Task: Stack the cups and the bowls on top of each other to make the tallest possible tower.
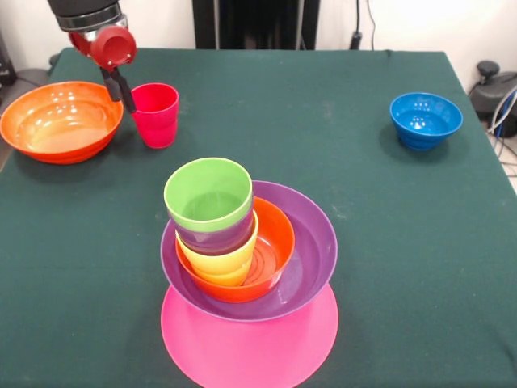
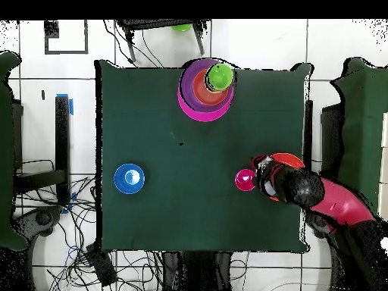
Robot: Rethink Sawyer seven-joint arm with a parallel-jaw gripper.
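Note:
The tower stands on a flat pink plate (image 1: pixel 250 343) (image 2: pixel 189 110). On it sits a purple bowl (image 1: pixel 311 263) holding a small orange bowl (image 1: pixel 276 238). Nested in that are a yellow cup (image 1: pixel 216 263), a purple cup (image 1: pixel 212 236) and a light green cup (image 1: pixel 208 194) (image 2: pixel 220 76), leaning to one side. A red cup (image 1: pixel 155 115) (image 2: pixel 245 179) stands upright on the cloth beside a large orange bowl (image 1: pixel 60 121) (image 2: pixel 290 160). My gripper (image 1: pixel 121 89) (image 2: pixel 261 179) hangs between these two, right against the red cup's rim. A small blue bowl (image 1: pixel 426 120) (image 2: pixel 129 178) stands alone.
The table (image 1: pixel 339 121) is covered in dark green cloth. My arm (image 2: pixel 326 198) reaches over the table edge and hides part of the large orange bowl in the overhead view. Cables lie on the floor past the table's edges.

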